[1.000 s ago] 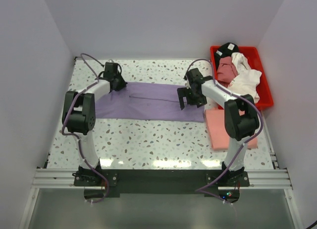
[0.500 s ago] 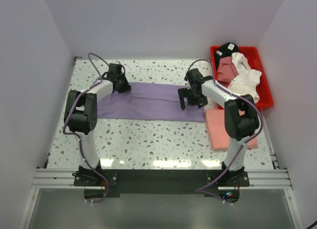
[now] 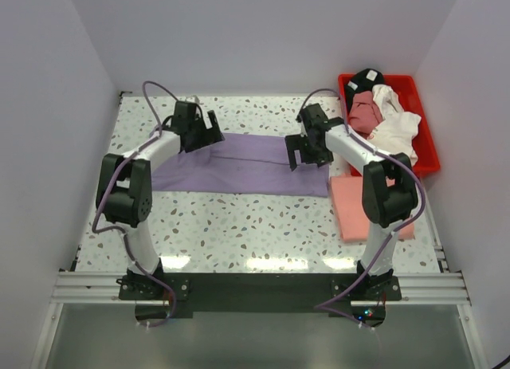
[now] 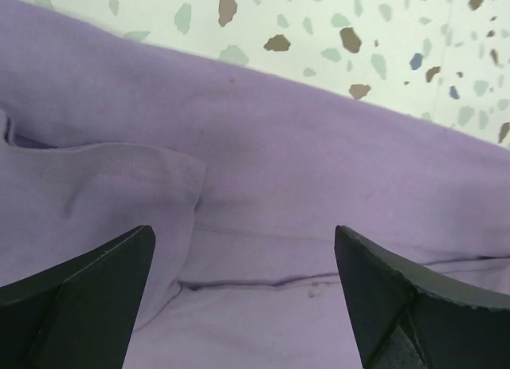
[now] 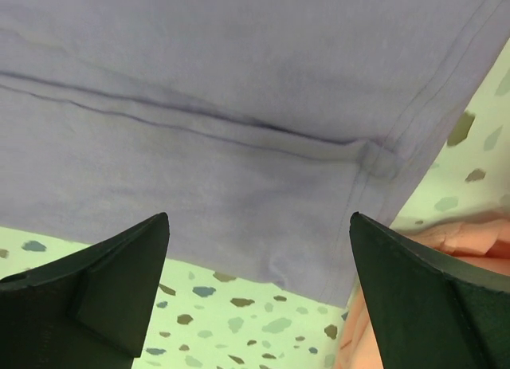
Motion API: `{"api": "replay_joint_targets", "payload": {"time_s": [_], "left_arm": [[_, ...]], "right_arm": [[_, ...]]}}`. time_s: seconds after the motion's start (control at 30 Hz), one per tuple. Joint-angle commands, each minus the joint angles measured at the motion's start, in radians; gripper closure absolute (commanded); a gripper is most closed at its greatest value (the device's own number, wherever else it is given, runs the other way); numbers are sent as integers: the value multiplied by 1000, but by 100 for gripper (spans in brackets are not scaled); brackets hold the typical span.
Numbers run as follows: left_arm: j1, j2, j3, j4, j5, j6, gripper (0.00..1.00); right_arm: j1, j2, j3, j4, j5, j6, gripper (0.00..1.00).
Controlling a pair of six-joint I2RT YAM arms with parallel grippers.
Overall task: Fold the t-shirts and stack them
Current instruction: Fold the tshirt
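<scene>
A lavender-purple t-shirt (image 3: pixel 243 163) lies folded lengthwise into a wide band across the middle of the table. My left gripper (image 3: pixel 212 127) hovers open over its far left edge, holding nothing; its wrist view shows purple cloth (image 4: pixel 319 186) with a fold seam between the fingers. Over the band's right end my right gripper (image 3: pixel 305 155) also stands open and empty, with the shirt's hem (image 5: pixel 382 158) below it. A salmon-pink folded shirt (image 3: pixel 351 206) lies flat at the right, partly under the right arm.
A red bin (image 3: pixel 422 130) at the back right holds crumpled dusty-rose, white and black shirts (image 3: pixel 386 114). The speckled table (image 3: pixel 239 225) is walled on left, back and right. Both arm bases stand on the black rail at the near edge.
My left gripper has opened and let go of the purple shirt's far edge, shifting slightly right. The right gripper stayed open and moved a little toward the back.
</scene>
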Motion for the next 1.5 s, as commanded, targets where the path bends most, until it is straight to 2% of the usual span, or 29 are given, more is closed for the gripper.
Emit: {"api": "replay_joint_targets", "payload": {"time_s": [0.0, 0.2, 0.3, 0.47, 0.6, 0.73, 0.87, 0.97, 1.0, 1.13, 1.2, 1.3, 1.47], "left_arm": [[1, -129, -49, 57, -28, 16, 0], [72, -151, -153, 103, -29, -45, 0], [132, -98, -150, 106, 3, -71, 0], [169, 14, -115, 136, 44, -87, 0], [169, 109, -8, 132, 46, -94, 0], [162, 237, 112, 114, 58, -101, 0], [130, 390, 316, 18, 66, -101, 0], [76, 502, 498, -59, 66, -82, 0], [47, 531, 600, -105, 69, -65, 0], [-4, 714, 851, -180, 109, -51, 0], [-25, 754, 917, -171, 159, -58, 0], [-51, 777, 925, -135, 182, -67, 0], [-84, 777, 923, -111, 190, -55, 0]], "right_arm": [[-12, -22, 94, 53, -23, 10, 1], [-37, 111, 212, 86, -30, 28, 1], [-48, 197, 273, 84, -32, 31, 1], [-52, 265, 298, 57, -72, 38, 1], [-51, 230, 156, 101, -128, 45, 1], [-25, 106, -33, 154, -220, 79, 1], [82, -53, -237, 182, -214, 120, 1], [210, -150, -371, 182, -237, 169, 1], [284, -170, -421, 179, -250, 185, 1], [480, -203, -509, 243, -348, 264, 1], [573, -195, -527, 293, -400, 300, 1], [657, -177, -501, 331, -408, 303, 1], [705, -209, -503, 365, -365, 318, 1]]}}
